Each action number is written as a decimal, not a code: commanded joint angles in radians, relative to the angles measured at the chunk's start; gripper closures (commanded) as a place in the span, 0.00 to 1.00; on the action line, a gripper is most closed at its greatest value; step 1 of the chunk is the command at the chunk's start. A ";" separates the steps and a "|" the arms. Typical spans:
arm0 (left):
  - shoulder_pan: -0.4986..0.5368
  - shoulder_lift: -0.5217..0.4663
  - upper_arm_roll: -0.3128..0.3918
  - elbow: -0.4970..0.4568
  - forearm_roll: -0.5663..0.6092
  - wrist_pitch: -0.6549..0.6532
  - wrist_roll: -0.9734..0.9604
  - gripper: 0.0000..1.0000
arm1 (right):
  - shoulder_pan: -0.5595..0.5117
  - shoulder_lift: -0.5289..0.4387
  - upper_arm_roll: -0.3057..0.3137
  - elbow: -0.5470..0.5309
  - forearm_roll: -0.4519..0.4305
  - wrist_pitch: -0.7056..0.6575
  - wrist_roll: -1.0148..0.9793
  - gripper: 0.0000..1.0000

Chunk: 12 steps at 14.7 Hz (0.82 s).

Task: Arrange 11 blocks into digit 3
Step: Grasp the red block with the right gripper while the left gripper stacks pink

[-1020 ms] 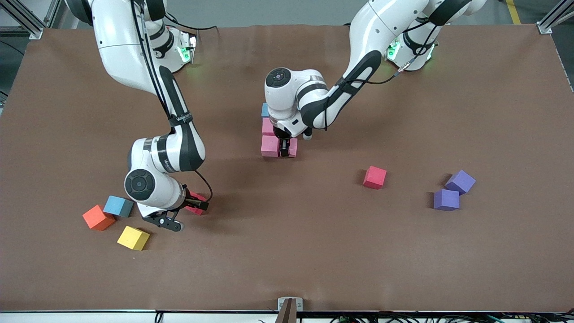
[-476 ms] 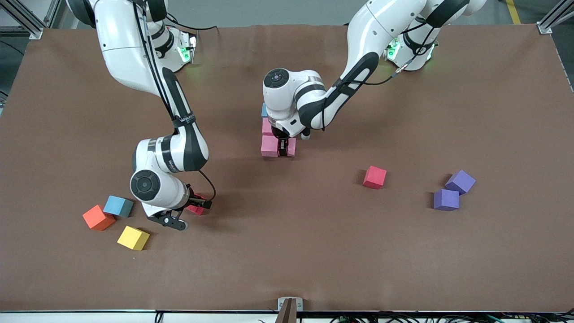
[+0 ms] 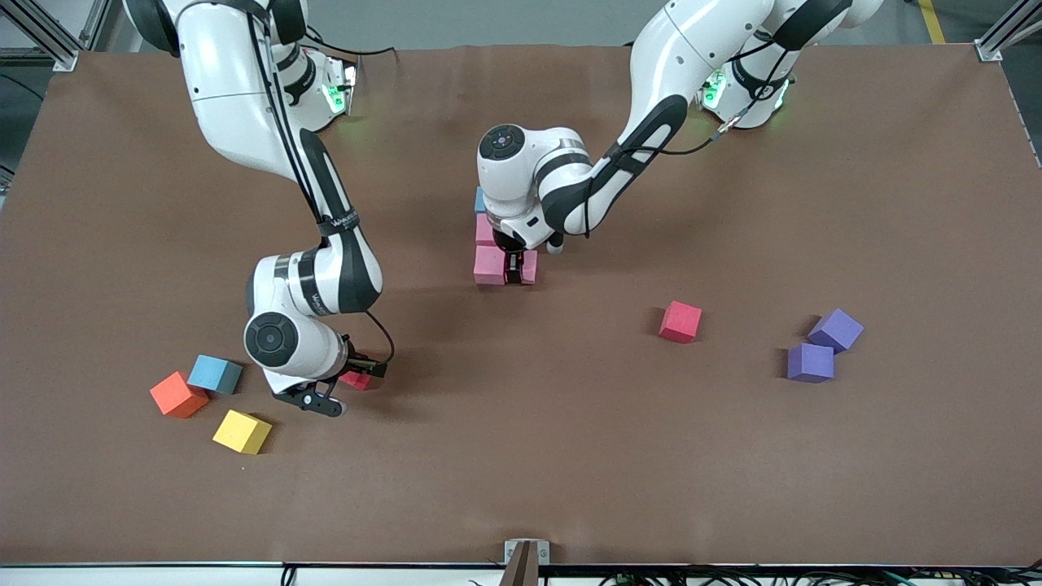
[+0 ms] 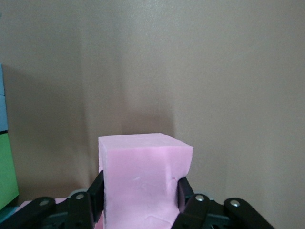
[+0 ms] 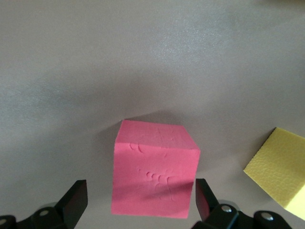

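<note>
My left gripper is shut on a pink block, low at the table beside another pink block. A third pink block and a light blue block continue that line toward the robots' bases. A green block shows at the edge of the left wrist view. My right gripper stands open astride a red block, its fingers clear of both sides.
Loose near the right arm's end lie a light blue block, an orange cube and a yellow block. Toward the left arm's end sit a red block and two purple blocks.
My right wrist has shifted a little toward the left arm's end, settling around the red block. My left gripper nudged its pink block slightly closer to the neighbouring pink one.
</note>
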 commanded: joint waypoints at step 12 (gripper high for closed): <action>-0.025 0.010 0.003 0.004 0.067 -0.003 -0.364 0.68 | -0.029 0.024 0.015 -0.006 -0.005 0.017 -0.061 0.00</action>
